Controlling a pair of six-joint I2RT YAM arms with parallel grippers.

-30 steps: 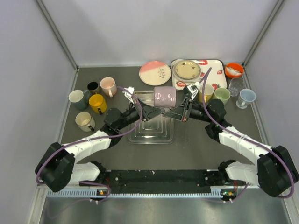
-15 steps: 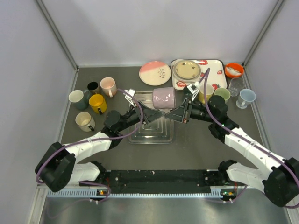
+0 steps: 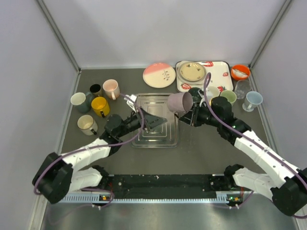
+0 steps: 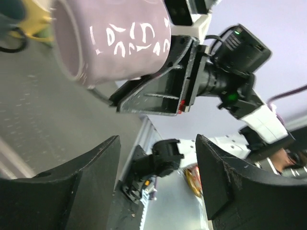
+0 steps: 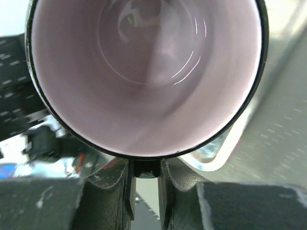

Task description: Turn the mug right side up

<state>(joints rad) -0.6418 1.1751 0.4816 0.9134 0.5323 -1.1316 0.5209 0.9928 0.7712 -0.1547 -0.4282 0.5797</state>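
Right gripper (image 3: 189, 110) is clenched on the purple mug (image 3: 180, 101) — raised, tilted, above the clear tray (image 3: 158, 140). Left gripper (image 3: 156, 120) — jaws spread, empty.

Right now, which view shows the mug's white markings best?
Left wrist: the mug is close and side-on, markings sharp. Right wrist sees only its inside; top external shows it small, markings not legible.
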